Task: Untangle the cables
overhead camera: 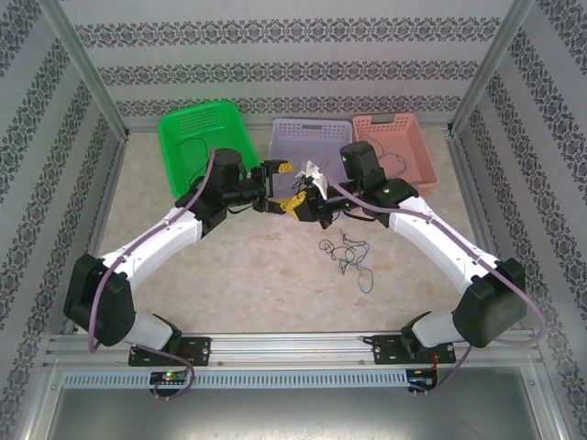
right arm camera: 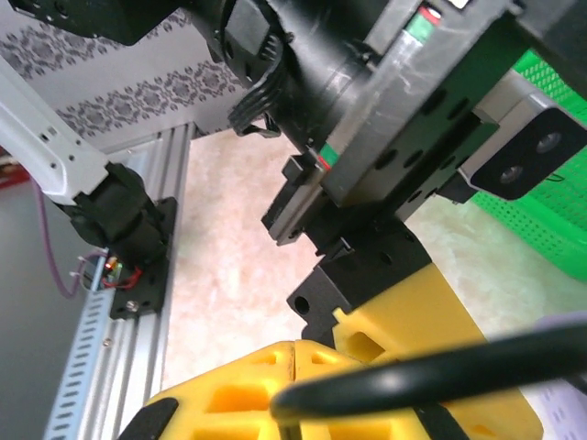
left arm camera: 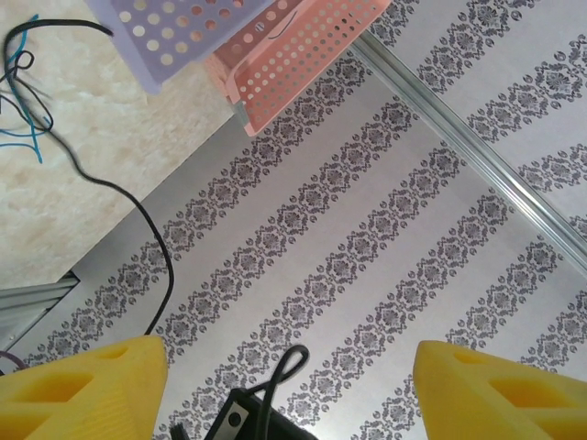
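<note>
The cables (overhead camera: 347, 253) lie as a small black and blue-green tangle on the table, right of centre; the left wrist view has them at its top left (left arm camera: 22, 92). A black strand (left arm camera: 138, 215) leads from that tangle down behind one left finger. My left gripper (overhead camera: 280, 188) hovers in front of the purple basket, open wide (left arm camera: 289, 353), with nothing between its yellow fingers (left arm camera: 83, 385). My right gripper (overhead camera: 301, 203) meets it tip to tip. Its fingers are shut (right arm camera: 295, 353) on a black cable (right arm camera: 431, 371) that leaves the seam towards the right.
Green (overhead camera: 197, 137), purple (overhead camera: 307, 137) and pink (overhead camera: 399, 142) baskets line the back of the table. Patterned walls close in the sides and back. An aluminium rail (overhead camera: 293, 346) with the arm bases runs along the near edge. Bare table lies left of the tangle.
</note>
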